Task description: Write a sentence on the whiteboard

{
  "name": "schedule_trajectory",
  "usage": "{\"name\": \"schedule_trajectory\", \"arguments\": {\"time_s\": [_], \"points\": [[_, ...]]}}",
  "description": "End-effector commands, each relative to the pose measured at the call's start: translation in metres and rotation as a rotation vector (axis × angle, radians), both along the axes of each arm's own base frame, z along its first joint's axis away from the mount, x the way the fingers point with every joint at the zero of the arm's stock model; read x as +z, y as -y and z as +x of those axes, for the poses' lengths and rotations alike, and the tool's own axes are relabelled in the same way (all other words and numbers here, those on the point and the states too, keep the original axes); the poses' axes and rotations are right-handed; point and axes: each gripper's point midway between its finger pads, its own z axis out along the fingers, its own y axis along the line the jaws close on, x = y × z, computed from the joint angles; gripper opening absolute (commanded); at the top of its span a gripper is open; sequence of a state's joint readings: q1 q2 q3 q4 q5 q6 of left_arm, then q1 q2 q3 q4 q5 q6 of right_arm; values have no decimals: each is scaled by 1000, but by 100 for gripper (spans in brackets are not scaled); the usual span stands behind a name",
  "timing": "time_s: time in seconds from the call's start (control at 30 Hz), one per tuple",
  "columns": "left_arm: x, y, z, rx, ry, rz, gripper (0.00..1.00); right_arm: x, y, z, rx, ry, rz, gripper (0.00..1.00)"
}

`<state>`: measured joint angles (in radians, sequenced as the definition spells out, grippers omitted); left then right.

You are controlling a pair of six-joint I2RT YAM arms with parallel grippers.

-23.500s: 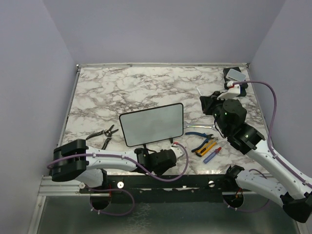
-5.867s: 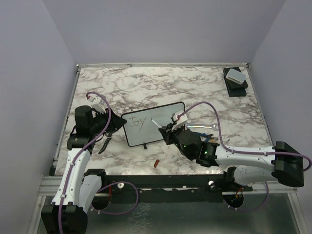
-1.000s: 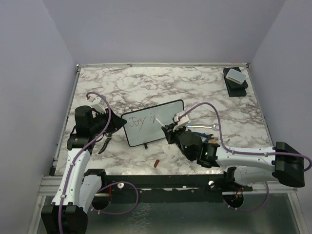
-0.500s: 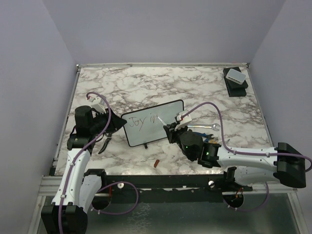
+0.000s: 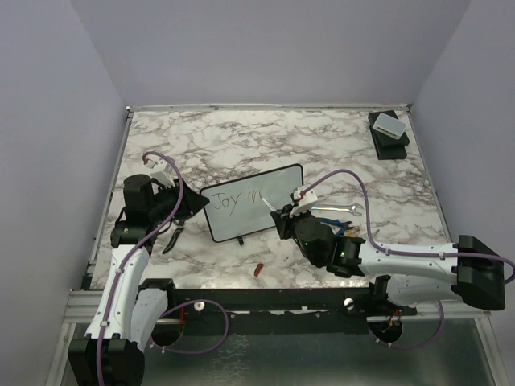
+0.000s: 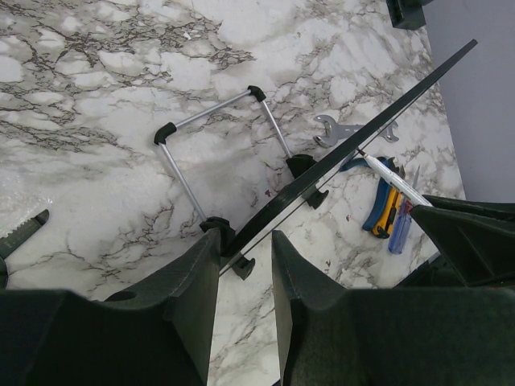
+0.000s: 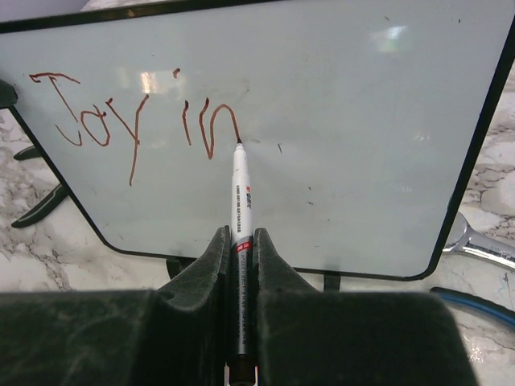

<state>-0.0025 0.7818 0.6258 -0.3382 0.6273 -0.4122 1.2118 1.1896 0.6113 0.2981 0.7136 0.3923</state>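
— Since the earlier top view, "in" has been added after "Joy" on the whiteboard (image 5: pixel 251 201), and the marker (image 7: pixel 241 193) has been carried rightward across it. How is the pen held?

— It is clamped between the closed jaws of the right gripper (image 7: pixel 240 245), with its tip seemingly pressed to the whiteboard at the foot of the "n". The sentence (image 7: pixel 137 121) is seen along the whiteboard's upper left; the rest is unwritten.

— And the left gripper (image 6: pixel 244 245)?

— Its jaws are set partly apart astride the whiteboard's left edge. Whether the frame is pinched cannot be told.

— What is called for now?

— The tip should probably be lifted and set down right of the "n" or on a second line. Light, even pressure is advised, since the whiteboard is propped on a wire stand (image 6: pixel 217 153) and could be pushed back.
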Motion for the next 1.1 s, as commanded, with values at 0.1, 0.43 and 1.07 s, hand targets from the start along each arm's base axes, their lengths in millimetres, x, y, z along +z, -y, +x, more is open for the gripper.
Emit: {"name": "schedule_trajectory", "arguments": {"time_s": [0.1,0.43,1.07], "points": [[0,4,-4,-17,0,-11,33,-35,10,-6,-8,-75,-57,1],[0,4,-4,-17,0,-10,33,-33,10,-7,-8,-77,-47,1],[0,3,-4,-14,-2,-10,33,16,41,-3,-67,6,11,1]]}}
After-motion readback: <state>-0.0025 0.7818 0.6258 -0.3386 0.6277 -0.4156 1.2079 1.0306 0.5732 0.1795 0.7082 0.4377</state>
